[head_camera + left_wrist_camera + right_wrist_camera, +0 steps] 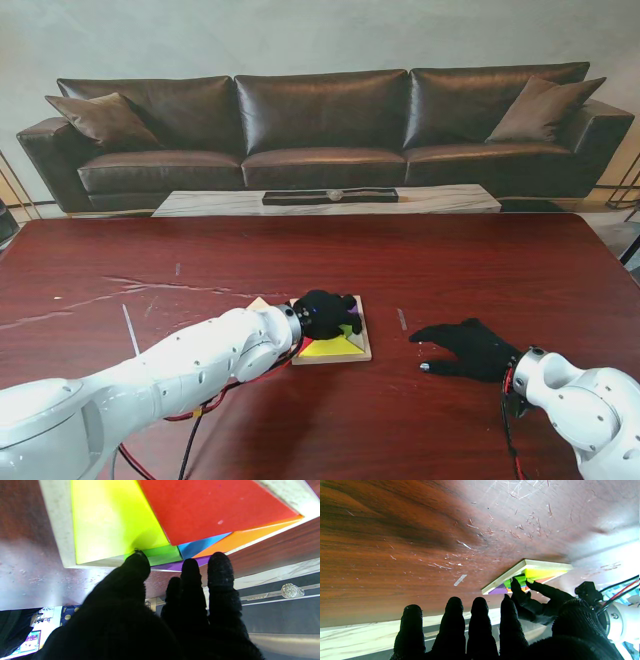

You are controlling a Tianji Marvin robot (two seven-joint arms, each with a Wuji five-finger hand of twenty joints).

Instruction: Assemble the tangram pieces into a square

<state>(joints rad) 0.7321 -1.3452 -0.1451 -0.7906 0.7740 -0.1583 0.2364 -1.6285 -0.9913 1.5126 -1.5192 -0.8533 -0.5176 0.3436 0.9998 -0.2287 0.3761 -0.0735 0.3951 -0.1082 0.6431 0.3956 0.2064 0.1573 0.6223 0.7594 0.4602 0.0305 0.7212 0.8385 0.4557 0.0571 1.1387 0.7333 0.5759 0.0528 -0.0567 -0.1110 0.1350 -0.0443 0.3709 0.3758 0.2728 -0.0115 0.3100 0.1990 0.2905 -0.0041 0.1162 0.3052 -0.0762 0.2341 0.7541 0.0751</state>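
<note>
The surface (480,270) is carrying the wooden tray (354,352) mid-table, holding thin, stiff, slick-looking tangram pieces (112,517). The left hand (326,313) is pressing fingertips onto them, grasping nothing; better nudging edges than pinching. The right hand (465,347) is resting released.

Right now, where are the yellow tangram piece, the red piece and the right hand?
yellow tangram piece (110,522), left wrist view, middle of its top face.
red piece (212,507), left wrist view, middle of its top face.
right hand (468,349), stand view, back of the gloved hand lying flat on the table.
</note>
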